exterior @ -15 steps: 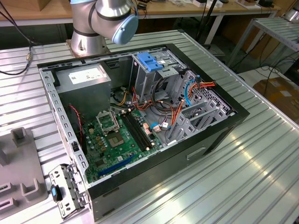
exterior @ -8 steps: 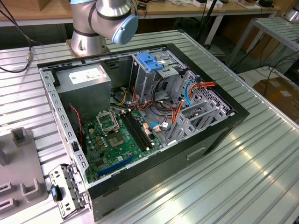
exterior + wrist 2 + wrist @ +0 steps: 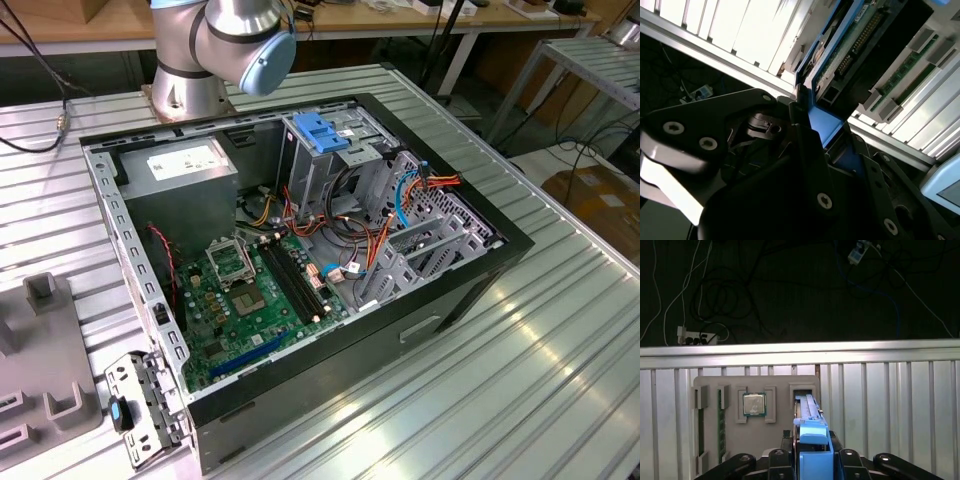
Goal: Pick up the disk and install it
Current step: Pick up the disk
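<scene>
Blue bracket [image 3: 804,385] hems the disk [image 3: 809,412]; cables [image 3: 378,245] crowd the drive cage [image 3: 318,180].

The exterior view looks down on the case [image 3: 300,250], tray [image 3: 60,350] at eight o'clock — both close wrist views share the disk [image 3: 807,412] [image 3: 847,52].

In the exterior view the computer case [image 3: 440,320] is lying open on the table [image 3: 530,400] with the arm base [image 3: 188,90] standing behind it. Inside, the motherboard [image 3: 240,310] is lying on the floor, the power supply [image 3: 185,165] is sitting in the far corner toward the exterior view's left, and the drive cage [image 3: 330,150] is standing beside it. In the first wrist view the disk [image 3: 808,407] is standing on edge in a slot of the fixture plate [image 3: 735,440], a processor [image 3: 754,404] sitting just beside it, and in the second wrist view the gripper [image 3: 824,125] is clamping it.
</scene>
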Robot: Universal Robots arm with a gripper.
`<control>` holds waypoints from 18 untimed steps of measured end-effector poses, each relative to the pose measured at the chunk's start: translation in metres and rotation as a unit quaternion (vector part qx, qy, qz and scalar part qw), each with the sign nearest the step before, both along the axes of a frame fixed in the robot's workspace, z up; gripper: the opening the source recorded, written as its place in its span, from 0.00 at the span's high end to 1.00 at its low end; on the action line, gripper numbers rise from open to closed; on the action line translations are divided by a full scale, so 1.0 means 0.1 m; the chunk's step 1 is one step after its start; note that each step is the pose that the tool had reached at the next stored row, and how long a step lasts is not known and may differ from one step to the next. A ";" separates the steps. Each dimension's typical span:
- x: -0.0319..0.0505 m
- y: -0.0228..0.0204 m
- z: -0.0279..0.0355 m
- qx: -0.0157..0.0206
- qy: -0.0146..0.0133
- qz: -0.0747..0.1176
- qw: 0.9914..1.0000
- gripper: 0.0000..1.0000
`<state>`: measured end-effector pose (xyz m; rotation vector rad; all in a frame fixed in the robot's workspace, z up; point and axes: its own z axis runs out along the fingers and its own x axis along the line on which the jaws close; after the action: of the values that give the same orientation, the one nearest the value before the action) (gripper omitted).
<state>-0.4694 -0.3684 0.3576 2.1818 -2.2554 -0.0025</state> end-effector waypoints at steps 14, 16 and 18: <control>0.000 0.000 0.061 0.000 0.000 0.000 1.000 0.63; 0.000 0.000 0.089 0.000 0.000 0.000 1.000 0.63; 0.000 0.000 0.111 0.000 0.000 0.000 1.000 0.63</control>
<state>-0.4694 -0.3684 0.3686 2.1817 -2.2554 -0.0027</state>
